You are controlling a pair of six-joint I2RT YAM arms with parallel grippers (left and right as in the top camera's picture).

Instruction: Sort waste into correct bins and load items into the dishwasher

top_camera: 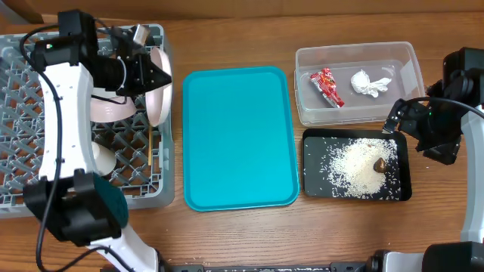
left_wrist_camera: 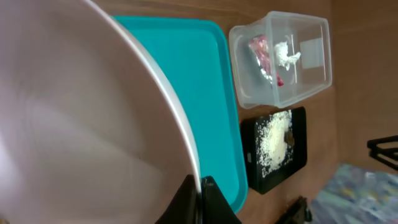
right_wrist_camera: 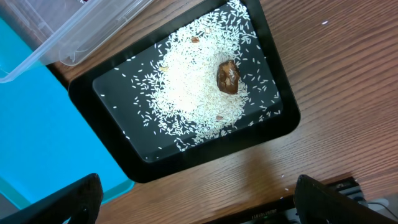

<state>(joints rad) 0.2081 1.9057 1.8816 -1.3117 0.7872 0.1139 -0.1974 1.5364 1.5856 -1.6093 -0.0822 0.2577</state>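
My left gripper (top_camera: pixel 151 75) is shut on the rim of the round white plate (top_camera: pixel 160 94), holding it on edge over the right side of the grey dish rack (top_camera: pixel 30 83). The plate fills the left wrist view (left_wrist_camera: pixel 87 124), pinched between the jaws (left_wrist_camera: pixel 200 196). A pale pink bowl (top_camera: pixel 113 107) and a wooden chopstick (top_camera: pixel 151 151) lie in the rack. The clear tub (top_camera: pixel 408 60) holds the red wrapper (top_camera: pixel 327 85) and white tissue (top_camera: pixel 369 83). The black tray (top_camera: pixel 314 162) holds rice (right_wrist_camera: pixel 186 93) and the brown lump (right_wrist_camera: pixel 227 77). My right gripper (right_wrist_camera: pixel 199 205) is open and empty by the tray's edge.
The teal serving tray (top_camera: pixel 238 136) lies between the rack and the bins. A white rounded item (top_camera: pixel 102 159) sits in the rack under my left arm. A few rice grains lie on the wooden table beside the black tray.
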